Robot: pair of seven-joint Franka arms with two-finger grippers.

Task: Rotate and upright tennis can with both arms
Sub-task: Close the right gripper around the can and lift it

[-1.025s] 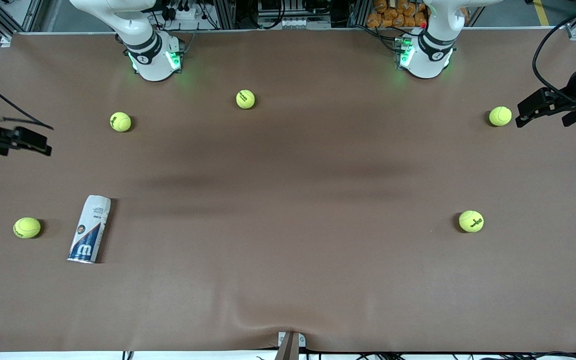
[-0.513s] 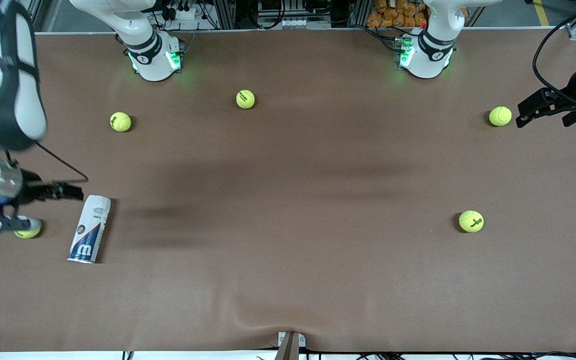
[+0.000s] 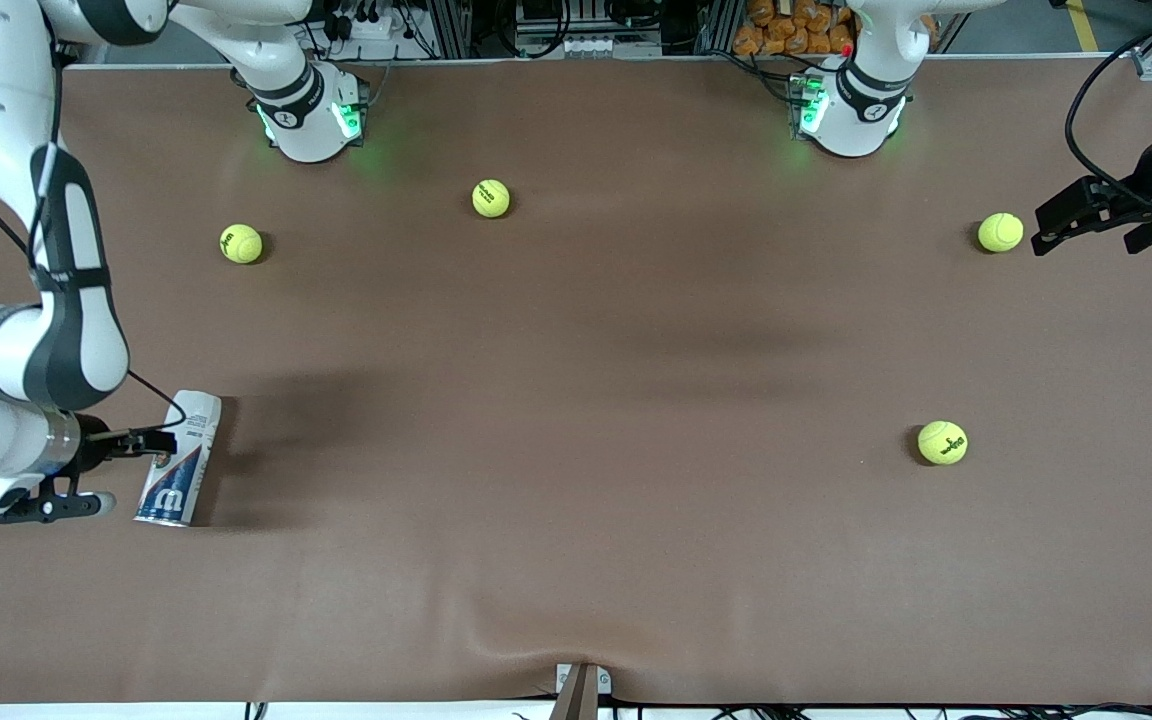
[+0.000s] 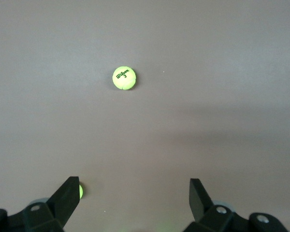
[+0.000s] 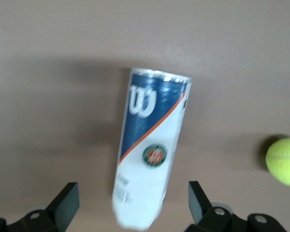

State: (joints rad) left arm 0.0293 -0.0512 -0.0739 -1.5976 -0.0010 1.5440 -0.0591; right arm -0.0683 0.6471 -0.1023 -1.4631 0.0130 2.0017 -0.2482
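The tennis can [image 3: 181,462] lies on its side on the brown table at the right arm's end, with its dark blue "W" end nearer the front camera. My right gripper [image 3: 129,458] is open, just over the can's white end. In the right wrist view the can [image 5: 150,159] lies lengthwise between the open fingers of the right gripper [image 5: 133,200], not gripped. My left gripper [image 3: 1064,217] is open and empty over the left arm's end of the table, beside a tennis ball [image 3: 1000,232]. It shows open in the left wrist view [image 4: 134,193].
Three more tennis balls lie on the table [image 3: 576,560]: two [image 3: 241,243] [image 3: 491,198] toward the bases and one [image 3: 942,442] toward the left arm's end. Another ball [image 5: 285,162] lies beside the can, hidden by the right arm in the front view.
My right arm has swung in from the table's end to the can, and its gripper now hangs over the white end. It now covers the ball beside the can. The left arm has not moved.
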